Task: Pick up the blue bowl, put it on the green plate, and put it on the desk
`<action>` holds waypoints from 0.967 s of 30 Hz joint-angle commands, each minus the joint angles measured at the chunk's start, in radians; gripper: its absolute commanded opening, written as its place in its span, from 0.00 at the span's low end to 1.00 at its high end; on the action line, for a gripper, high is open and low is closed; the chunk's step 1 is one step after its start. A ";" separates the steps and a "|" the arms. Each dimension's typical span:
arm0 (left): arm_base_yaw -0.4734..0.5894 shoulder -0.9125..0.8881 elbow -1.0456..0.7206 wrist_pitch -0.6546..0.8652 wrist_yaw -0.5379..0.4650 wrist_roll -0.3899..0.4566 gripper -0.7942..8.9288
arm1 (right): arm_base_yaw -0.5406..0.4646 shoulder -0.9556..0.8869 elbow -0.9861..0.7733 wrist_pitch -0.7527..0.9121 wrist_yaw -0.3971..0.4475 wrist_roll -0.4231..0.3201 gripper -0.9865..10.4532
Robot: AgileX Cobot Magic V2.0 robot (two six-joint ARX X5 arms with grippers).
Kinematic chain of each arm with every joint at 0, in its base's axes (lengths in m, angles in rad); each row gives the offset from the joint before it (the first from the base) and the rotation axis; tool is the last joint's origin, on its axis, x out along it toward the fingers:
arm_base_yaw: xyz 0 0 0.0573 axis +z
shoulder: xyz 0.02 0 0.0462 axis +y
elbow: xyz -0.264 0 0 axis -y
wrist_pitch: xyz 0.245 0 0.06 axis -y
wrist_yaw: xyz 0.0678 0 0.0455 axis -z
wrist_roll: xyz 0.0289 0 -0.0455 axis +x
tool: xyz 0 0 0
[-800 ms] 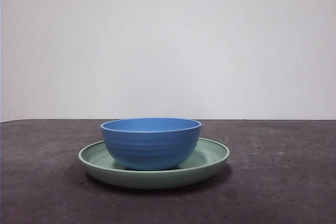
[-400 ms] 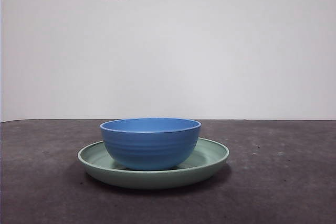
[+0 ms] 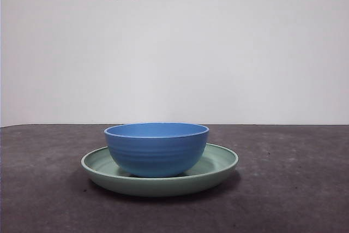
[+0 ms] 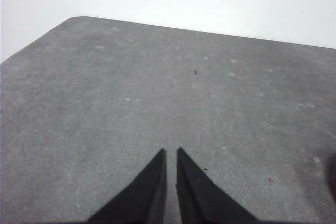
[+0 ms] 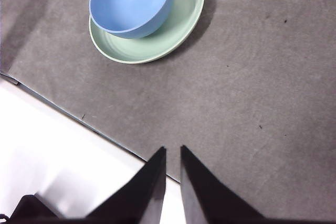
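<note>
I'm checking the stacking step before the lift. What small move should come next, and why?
Probably bring the right tool toward the round pale green plate. The deep blue ridged bowl already sits in it on the dark grey desk, both tools are shut and empty, and only the right wrist view shows the dishes.

Nothing is changing here. The blue bowl (image 3: 157, 151) is sitting in the same spot on the green plate (image 3: 218, 162) as one second ago and half a second ago. It is not sliding toward 3 o'clock or 9 o'clock, and it is not going up or tipping. The green plate is lying in the same place on the desk (image 3: 294, 189) too. The two wrist views are giving only this one moment, so no change is showing there.
</note>
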 commanded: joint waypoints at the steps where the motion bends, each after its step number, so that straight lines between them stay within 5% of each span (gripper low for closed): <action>1: 0.001 -0.002 -0.021 -0.008 -0.006 0.012 0.11 | 0.004 0.005 0.010 0.010 -0.003 0.007 0.12; 23: 0.001 -0.001 -0.021 -0.008 -0.006 0.012 0.11 | 0.004 0.005 0.010 0.016 0.006 -0.021 0.12; 29: 0.001 -0.001 -0.021 -0.008 -0.006 0.012 0.11 | 0.005 -0.001 -0.018 0.290 0.012 -0.063 0.12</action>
